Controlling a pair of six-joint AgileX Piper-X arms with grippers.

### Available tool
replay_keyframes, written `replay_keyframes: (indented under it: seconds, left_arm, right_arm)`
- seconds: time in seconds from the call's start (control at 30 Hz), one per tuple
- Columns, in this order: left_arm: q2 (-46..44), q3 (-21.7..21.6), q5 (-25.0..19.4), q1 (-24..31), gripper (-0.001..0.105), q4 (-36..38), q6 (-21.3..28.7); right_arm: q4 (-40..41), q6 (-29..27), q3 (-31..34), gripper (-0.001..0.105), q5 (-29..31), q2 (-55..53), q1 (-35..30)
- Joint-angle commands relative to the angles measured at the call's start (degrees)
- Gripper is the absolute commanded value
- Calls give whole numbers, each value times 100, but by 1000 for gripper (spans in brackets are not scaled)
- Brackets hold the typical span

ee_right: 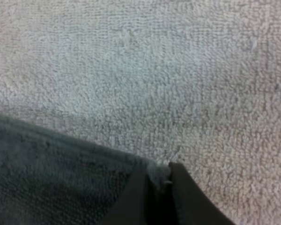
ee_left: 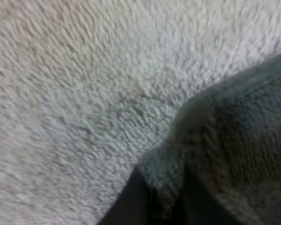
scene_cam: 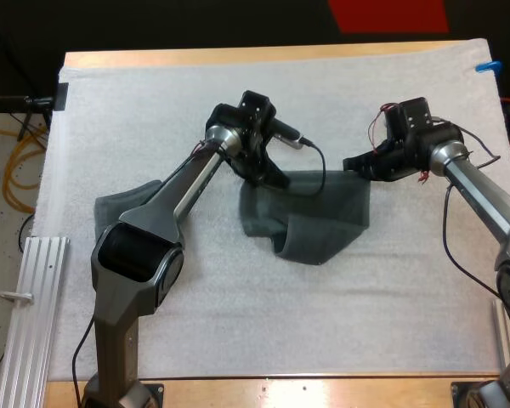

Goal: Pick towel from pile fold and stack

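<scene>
A dark grey-green towel (scene_cam: 314,217) lies mid-mat, its lower part folded over on itself. My left gripper (scene_cam: 268,174) is at the towel's far left corner and my right gripper (scene_cam: 354,166) at its far right corner. In the left wrist view the black fingers (ee_left: 131,201) pinch the towel's corner (ee_left: 243,140), with my left gripper (ee_left: 164,199) shut on it just above the mat. In the right wrist view my right gripper (ee_right: 161,187) is likewise shut on the towel's edge (ee_right: 47,178). A second folded towel (scene_cam: 119,208) lies at the left, partly hidden by my left arm.
The white mat (scene_cam: 238,102) covers most of the wooden table. An aluminium rail (scene_cam: 34,314) lies along the table's left side. Yellow cables (scene_cam: 17,170) lie on the floor beyond the left edge.
</scene>
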Motion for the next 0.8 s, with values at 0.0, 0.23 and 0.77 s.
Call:
replay_keyframes:
  seconds: [0.0, 0.23, 0.77]
  left_arm:
    - [-95, -126, -83, -15, 0, 90, -18]
    - [-1130, -561, -60, -15, 0, 129, 39]
    - [-3848, -530, 823, -17, 0, 992, 65]
  right_arm:
    - [33, -66, -23, 0, -8, -107, -10]
    - [-185, -560, -23, 0, 797, -1194, 107]
    - [634, -506, -23, 0, 1136, -4366, 1263]
